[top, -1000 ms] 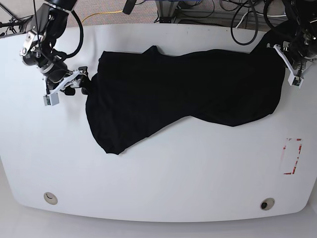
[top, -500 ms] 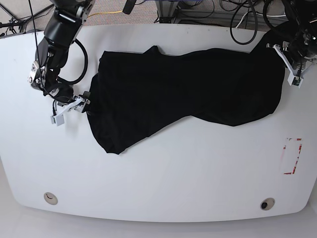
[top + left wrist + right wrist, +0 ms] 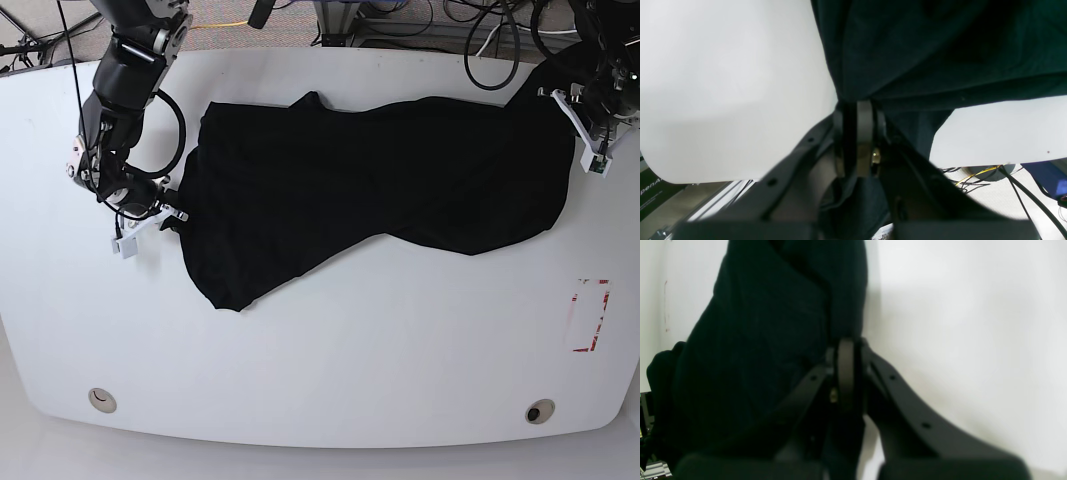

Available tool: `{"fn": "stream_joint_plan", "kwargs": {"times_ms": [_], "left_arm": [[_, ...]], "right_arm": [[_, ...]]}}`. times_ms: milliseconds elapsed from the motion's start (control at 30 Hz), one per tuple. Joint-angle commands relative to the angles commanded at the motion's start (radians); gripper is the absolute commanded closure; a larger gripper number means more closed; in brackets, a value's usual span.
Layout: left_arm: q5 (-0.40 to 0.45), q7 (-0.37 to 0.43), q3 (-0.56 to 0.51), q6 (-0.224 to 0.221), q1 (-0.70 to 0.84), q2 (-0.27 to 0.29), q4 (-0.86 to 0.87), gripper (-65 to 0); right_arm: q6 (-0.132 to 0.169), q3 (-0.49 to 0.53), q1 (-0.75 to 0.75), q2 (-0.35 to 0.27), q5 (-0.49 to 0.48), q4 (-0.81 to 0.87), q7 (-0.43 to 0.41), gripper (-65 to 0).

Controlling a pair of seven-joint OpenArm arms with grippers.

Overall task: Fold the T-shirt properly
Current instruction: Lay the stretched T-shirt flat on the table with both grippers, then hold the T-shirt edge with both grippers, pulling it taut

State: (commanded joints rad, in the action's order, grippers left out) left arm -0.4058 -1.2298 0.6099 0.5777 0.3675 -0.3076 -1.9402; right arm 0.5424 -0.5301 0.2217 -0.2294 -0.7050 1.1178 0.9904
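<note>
The T-shirt (image 3: 370, 190) lies spread across the upper middle of the white tabletop (image 3: 330, 370), a wide black mass running from the left-centre of the base view to the upper right, with a tapering lobe reaching down toward the lower left. At its left edge, the right gripper (image 3: 170, 215) has its fingers pressed together on the cloth; the right wrist view shows them (image 3: 846, 370) pinching a fold of the dark fabric (image 3: 773, 323). At the upper right of the base view, the left gripper (image 3: 585, 135) meets the shirt's right edge, and the left wrist view shows its fingers (image 3: 864, 133) clamped on a bunched hem (image 3: 923, 50). A red-and-white marking (image 3: 588, 315) sits on the tabletop at the right.
</note>
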Motion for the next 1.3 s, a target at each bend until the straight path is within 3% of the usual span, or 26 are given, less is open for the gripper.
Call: {"fn": "stream_joint_plan", "kwargs": {"times_ms": [333, 667, 1067, 1300], "left_arm": [[0.000, 0.002, -0.002, -0.002, -0.003, -0.005, 0.000, -1.4], [0.000, 0.002, -0.003, -0.002, -0.040, 0.000, 0.000, -1.4], [-0.008, -0.003, -0.002, -0.002, -0.259, 0.003, -0.002, -1.5], [-0.006, -0.037, -0.002, -0.002, -0.453, 0.003, 0.000, -1.5]], "right_arm": [[-0.008, -0.002, -0.038, -0.061, -0.002, 0.203, 0.012, 0.0], [-0.005, -0.005, -0.038, -0.094, -0.008, 0.253, 0.098, 0.0], [-0.002, 0.002, 0.029, -0.098, -0.002, 0.390, 0.107, 0.0], [0.000, 0.095, 0.147, -0.167, -0.008, 0.390, 0.106, 0.0]]}}
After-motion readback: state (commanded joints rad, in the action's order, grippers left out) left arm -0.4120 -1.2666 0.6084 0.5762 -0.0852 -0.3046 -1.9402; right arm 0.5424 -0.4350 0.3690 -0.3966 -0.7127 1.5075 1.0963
